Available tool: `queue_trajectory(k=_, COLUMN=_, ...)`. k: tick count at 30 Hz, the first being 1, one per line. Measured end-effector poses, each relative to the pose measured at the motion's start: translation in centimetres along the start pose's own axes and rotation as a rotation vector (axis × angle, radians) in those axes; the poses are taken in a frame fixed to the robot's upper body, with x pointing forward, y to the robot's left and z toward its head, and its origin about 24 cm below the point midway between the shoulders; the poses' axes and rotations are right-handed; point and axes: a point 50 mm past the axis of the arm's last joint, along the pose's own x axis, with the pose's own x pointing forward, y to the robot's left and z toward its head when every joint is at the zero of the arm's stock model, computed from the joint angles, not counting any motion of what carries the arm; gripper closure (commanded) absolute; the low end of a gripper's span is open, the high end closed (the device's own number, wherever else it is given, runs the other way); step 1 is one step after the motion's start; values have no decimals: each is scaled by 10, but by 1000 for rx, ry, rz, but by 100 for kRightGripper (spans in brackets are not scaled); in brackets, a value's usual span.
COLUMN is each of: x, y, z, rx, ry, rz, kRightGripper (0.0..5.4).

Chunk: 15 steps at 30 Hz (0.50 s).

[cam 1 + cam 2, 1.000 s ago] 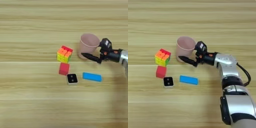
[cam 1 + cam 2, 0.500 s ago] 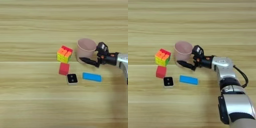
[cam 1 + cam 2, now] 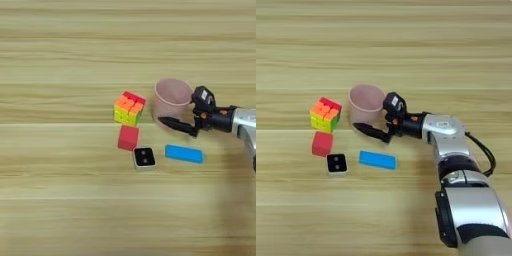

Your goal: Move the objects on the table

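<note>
A pink cup (image 3: 362, 100) stands upright near the table's middle. My right gripper (image 3: 372, 116) is opening to let go of it at its right side: one black finger (image 3: 370, 132) lies along the cup's near side, and the other meets the rim and is mostly hidden. Left of the cup sits the multicoloured puzzle cube (image 3: 325, 114). Below that is the red cube (image 3: 322, 143), then the small white cube with a black two-dot face (image 3: 337, 163). The flat blue bar (image 3: 377, 160) lies just in front of the gripper's lower finger.
The silver forearm (image 3: 443, 131) comes in from the right and runs down to the bottom edge. The light wood table (image 3: 60, 55) shows bare planks at the back, left and front.
The gripper and the pink cup have moved together to the left and a little nearer, closer to the puzzle cube. The cubes and the blue bar have stayed put.
</note>
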Motion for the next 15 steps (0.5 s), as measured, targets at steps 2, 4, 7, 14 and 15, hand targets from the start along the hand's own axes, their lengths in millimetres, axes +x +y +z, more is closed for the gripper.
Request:
queue_trajectory(k=2, x=0, y=0, z=-1, rx=3, ry=1, rz=-1, kRightGripper=26)
queue_trajectory(k=4, x=0, y=0, z=-1, rx=3, ry=2, rz=-1, kRightGripper=7)
queue_trajectory(k=7, x=1, y=0, z=0, rx=1, ry=1, rz=-2, kRightGripper=3)
queue_trajectory(k=14, x=1, y=0, z=1, rx=-1, ry=-1, rz=-1, kRightGripper=3)
queue_trajectory(k=15, x=1, y=0, z=1, rx=-1, ry=-1, rz=0, kRightGripper=3)
